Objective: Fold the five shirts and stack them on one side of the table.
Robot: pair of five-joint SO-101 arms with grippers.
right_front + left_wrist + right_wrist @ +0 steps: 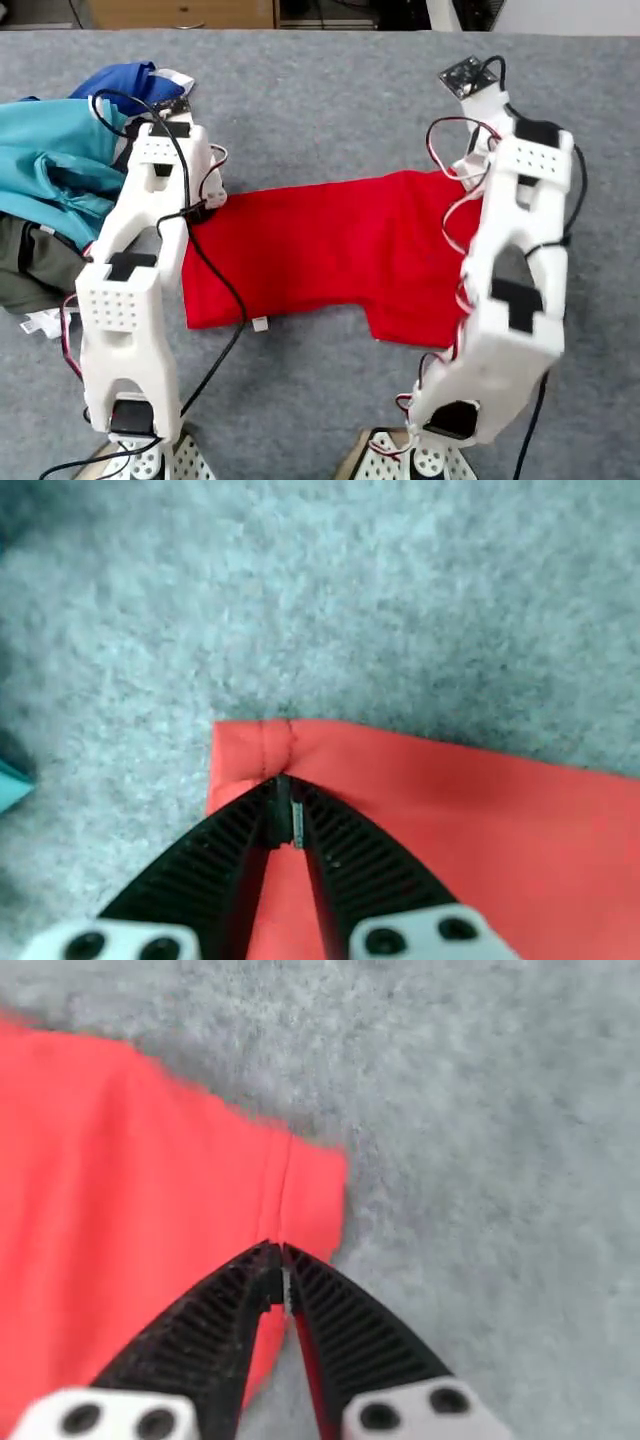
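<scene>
I see the red shirt [330, 250] spread flat mid-table between my arms. My left gripper [285, 815] is clamped on one hemmed corner, the right gripper [278, 1275] seemingly pinched on the other; bare table [330, 100] lies beyond, spare shirts [50, 180] heaped leftward.

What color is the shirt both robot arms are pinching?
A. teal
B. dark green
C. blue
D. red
D: in each wrist view the jaws are shut on an edge of the red shirt, which lies spread out on the grey table.
</scene>
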